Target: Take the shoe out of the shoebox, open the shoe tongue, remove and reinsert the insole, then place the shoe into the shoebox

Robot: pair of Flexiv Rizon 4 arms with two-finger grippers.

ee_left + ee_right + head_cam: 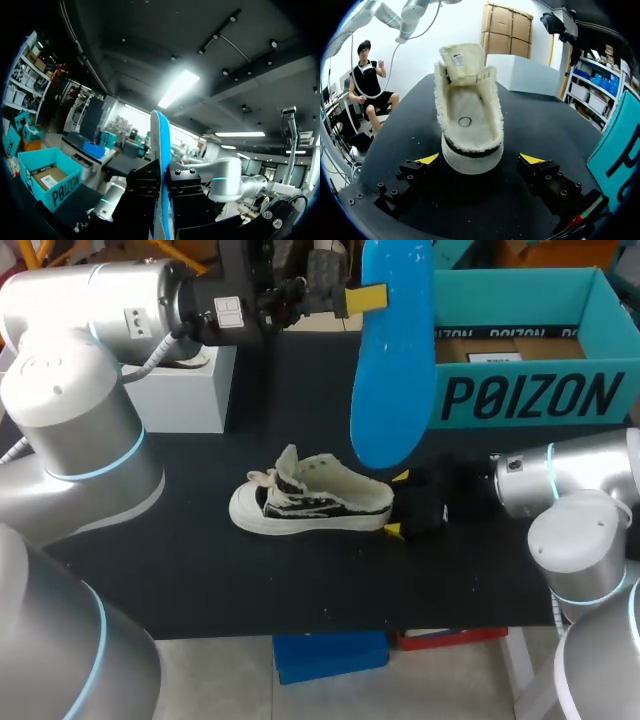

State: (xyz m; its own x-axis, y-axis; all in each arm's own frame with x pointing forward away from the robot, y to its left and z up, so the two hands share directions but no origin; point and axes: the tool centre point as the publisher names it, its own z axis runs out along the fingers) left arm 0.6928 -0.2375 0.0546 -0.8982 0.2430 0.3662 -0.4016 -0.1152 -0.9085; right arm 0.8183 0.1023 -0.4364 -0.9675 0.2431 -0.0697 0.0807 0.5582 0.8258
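Here the shoe (315,502), a white low sneaker with black side markings, stands on its sole near the middle of the black table (250,580), toe toward the left arm's side and heel toward the right arm. Its tongue (461,61) is lifted upright, so the right wrist view looks straight into the opened, pale interior. The right gripper (398,503) lies low at the heel with its fingers spread. One yellow tip sits on each side of the heel, which lies between them, and on at least one side a strip of table shows between tip and shoe.

The left gripper (360,297) is raised well above the table's far side and is pinching the blue insole (392,350) near its upper end. In the left wrist view the insole stands edge-on between the two pressed black fingers (186,187). The insole hangs upright, clear of the table, and its lower end appears just above and behind the shoe's heel in the head view.

The teal shoebox (530,395) sits open-topped at the table's far right, well apart from the shoe, and the insole overlaps its left corner in the head view. A white block (185,390) occupies the far left.

Bare table runs from the shoe to the near edge. It also separates the shoe from the white block and from the shoebox's front wall.
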